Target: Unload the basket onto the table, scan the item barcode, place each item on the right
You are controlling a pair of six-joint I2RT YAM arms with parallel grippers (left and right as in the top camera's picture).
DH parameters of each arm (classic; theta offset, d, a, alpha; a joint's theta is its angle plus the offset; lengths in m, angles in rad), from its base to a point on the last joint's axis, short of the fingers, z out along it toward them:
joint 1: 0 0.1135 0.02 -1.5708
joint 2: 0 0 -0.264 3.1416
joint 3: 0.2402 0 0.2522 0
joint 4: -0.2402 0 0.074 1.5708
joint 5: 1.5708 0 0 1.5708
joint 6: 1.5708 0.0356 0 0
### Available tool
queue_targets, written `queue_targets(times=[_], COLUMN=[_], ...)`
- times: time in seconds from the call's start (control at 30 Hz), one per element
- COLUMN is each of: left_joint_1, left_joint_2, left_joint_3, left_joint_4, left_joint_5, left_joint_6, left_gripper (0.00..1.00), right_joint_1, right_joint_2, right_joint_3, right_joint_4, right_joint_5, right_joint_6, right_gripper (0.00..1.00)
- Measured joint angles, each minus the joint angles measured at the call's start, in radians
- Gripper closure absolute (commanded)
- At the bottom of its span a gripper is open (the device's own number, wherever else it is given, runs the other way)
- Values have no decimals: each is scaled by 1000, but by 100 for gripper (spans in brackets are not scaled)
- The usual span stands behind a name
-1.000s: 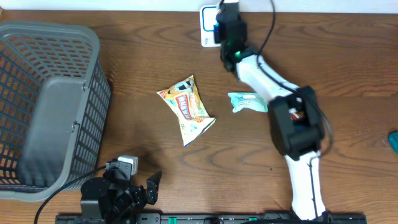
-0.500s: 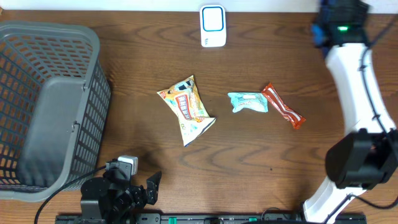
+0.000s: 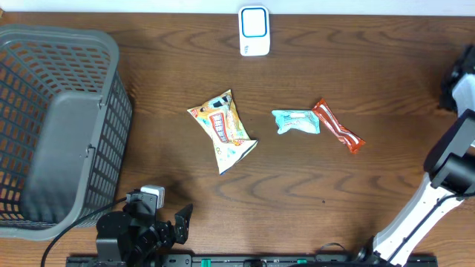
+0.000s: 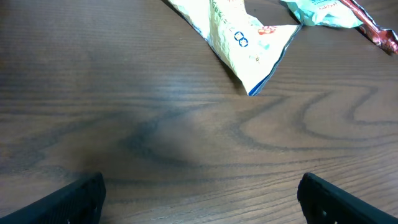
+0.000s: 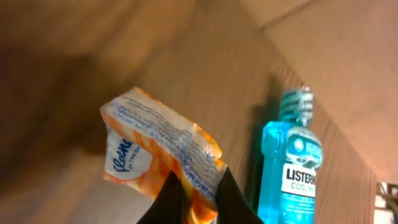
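Note:
An orange and white Kleenex tissue pack [image 5: 158,146] is pinched at its lower end by my right gripper [image 5: 198,178], which is shut on it and holds it up over a tan surface. Printed text shows on the pack's clear side; I make out no barcode. In the overhead view only the right arm [image 3: 460,96] shows, at the table's right edge, with its gripper and the pack out of frame. The white and blue scanner [image 3: 254,31] stands at the back centre. My left gripper [image 4: 202,202] rests open and empty near the front left edge [image 3: 169,226].
A grey mesh basket [image 3: 111,52] fills the left side. A yellow snack bag [image 3: 223,127], a teal packet [image 3: 295,121] and a red bar [image 3: 338,127] lie mid-table. A blue Listerine bottle [image 5: 292,168] lies beside the held pack.
The right arm swung from the scanner at the back centre across to the right edge of the table, uncovering the red bar. The left arm has not moved.

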Motion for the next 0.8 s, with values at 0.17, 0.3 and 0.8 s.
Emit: queue_targets(times=[0.17,0.3,0.8], left_joint_1=[0,0,0], left_joint_2=[0,0,0], left_joint_3=[0,0,0], left_joint_4=[0,0,0], left_joint_5=[0,0,0], left_joint_6=[0,0,0], left_gripper=[1,1,1], right_joint_1=[-42,-58,-60], right_joint_2=[0,-23,-634], right_joint_3=[-3,-3,-2], right_joint_4=[12,-6,-32], right_joint_5=[-2,-20,-935], right_joint_6=[16,15,183], right_gripper=[39,1,1])
